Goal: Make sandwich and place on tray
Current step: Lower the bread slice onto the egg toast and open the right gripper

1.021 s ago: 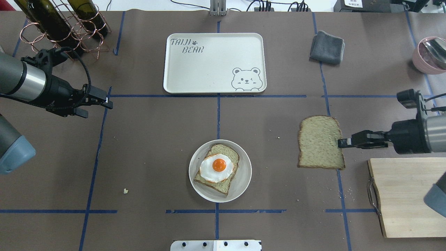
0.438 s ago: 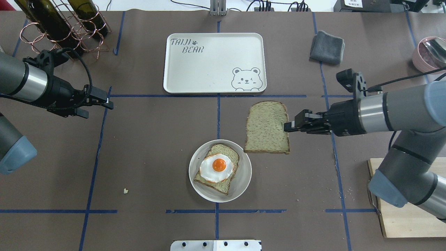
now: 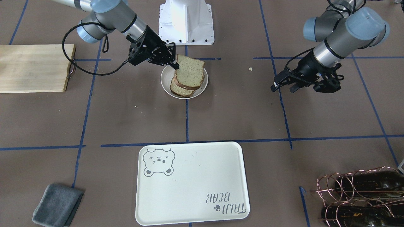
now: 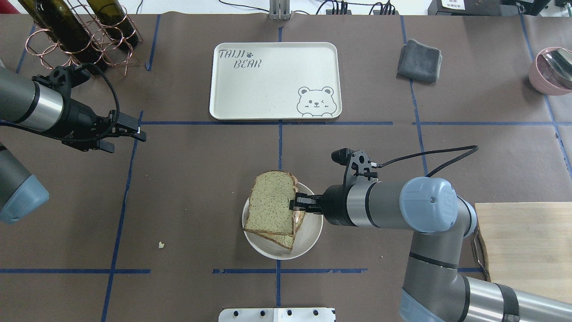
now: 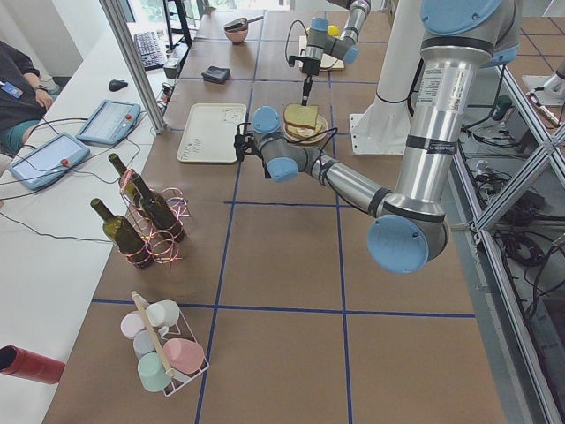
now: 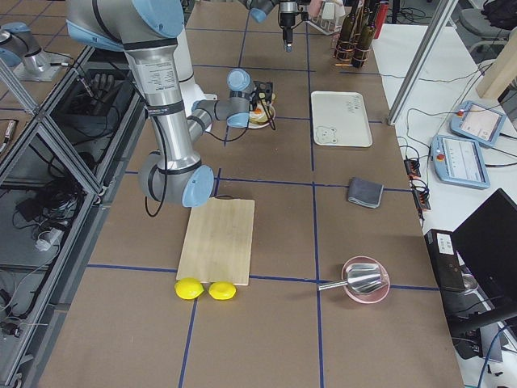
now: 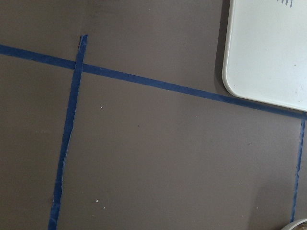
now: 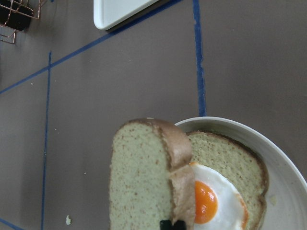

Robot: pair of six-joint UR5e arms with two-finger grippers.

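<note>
Pinching the top slice (image 4: pixel 271 203) by its right edge, our right gripper (image 4: pixel 295 205) holds it above, slightly left of, the egg (image 8: pixel 211 201) on the plate (image 4: pixel 308 237); our left gripper (image 4: pixel 134 134), jaws wide open, waits far left.

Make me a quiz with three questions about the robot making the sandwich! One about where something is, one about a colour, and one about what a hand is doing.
1. Where is the tray?
A. Under the plate
B. Apart from the plate, with nothing on it
C. On the wooden board

2. What colour is the egg yolk?
A. Orange
B. Green
C. Blue

3. What is the right hand doing?
A. Hanging open with nothing in it
B. Gripping the top bread slice over the plate
C. Holding the grey cloth

Answers:
1 B: bare table lies between tray and plate.
2 A: the right wrist view shows it orange.
3 B: its fingers pinch the slice's edge.
</note>
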